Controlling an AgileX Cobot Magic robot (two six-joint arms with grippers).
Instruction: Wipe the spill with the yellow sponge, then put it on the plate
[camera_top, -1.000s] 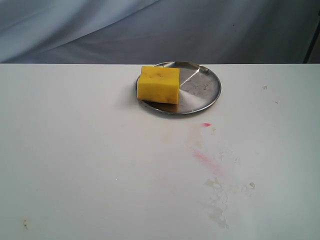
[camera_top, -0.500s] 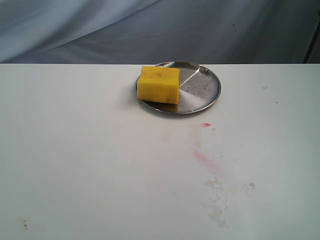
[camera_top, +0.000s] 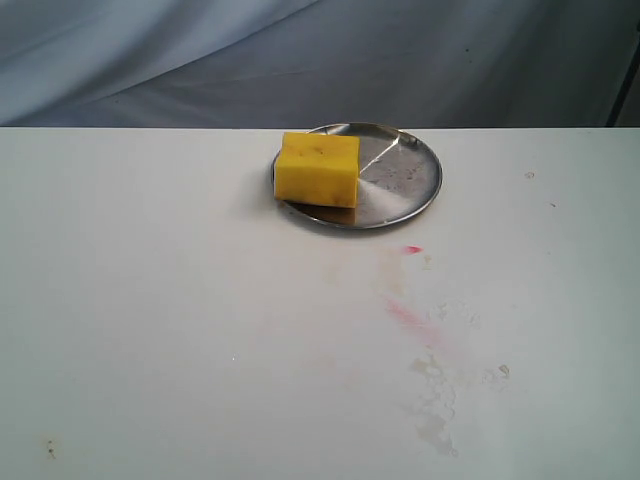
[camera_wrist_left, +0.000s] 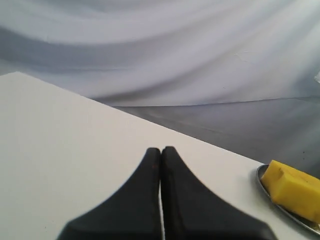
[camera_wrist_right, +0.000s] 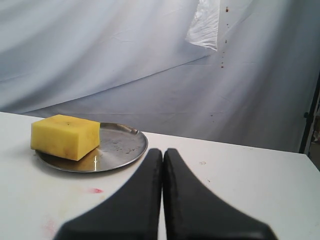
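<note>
Nothing has been moved lately — the yellow sponge (camera_top: 317, 168) sits on the plate (camera_top: 405, 180), the spill (camera_top: 393, 271) wiped faint: task judged done. Left gripper (camera_wrist_left: 160, 150) and right gripper (camera_wrist_right: 163, 151) are closed, empty.

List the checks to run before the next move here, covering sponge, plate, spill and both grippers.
1. Yellow sponge free to grasp: ok. It rests on the plate, on its left side in the exterior view, with nothing on top.
2. Left gripper open for a grasp: not ok, jaws shut.
3. Right gripper open: not ok, jaws shut.
4. Spill located: ok. It is a faint tan patch beside a red dot, in front of the plate.
5. Spill wet or dried: cannot tell.
</note>
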